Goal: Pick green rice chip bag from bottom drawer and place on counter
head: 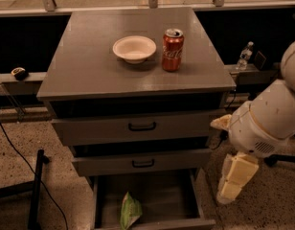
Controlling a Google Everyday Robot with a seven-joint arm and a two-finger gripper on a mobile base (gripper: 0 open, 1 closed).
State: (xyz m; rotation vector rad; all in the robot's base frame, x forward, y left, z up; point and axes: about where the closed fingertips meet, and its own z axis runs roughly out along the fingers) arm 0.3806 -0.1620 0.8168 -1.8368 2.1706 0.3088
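Grey cabinet, three drawers, seen from above and in front. Counter [90, 66] carries a white bowl [134, 48] near centre and a red soda can [172, 50] upright just right of it, close but not clearly touching. Top drawer [102, 128] and middle drawer [104, 166] each pulled out a little, stepped one below the other, black handles facing front. Bottom drawer [176, 200] pulled out farthest, its inside in full sight. Bag [130, 210] lies in that drawer, left of middle and toward the front wall, green and crumpled, resting on the drawer floor; print too small to read. Nothing else visible in the drawer. Arm [267, 119] enters from the right edge, bulky white segments, off the cabinet's right side at about the height of the two upper drawers. Gripper [232, 183] hangs below it, cream-coloured, pointing down toward the floor, beside the right front corner of the bottom drawer and outside it, well apart from the bag, touching nothing. It holds nothing that shows; whether it is spread or closed can't be made out from this angle. Behind the cabinet on the right, a small water bottle [243, 56] stands on a low ledge. On the left, a black cable [23, 162] trails across the speckled floor [56, 186].
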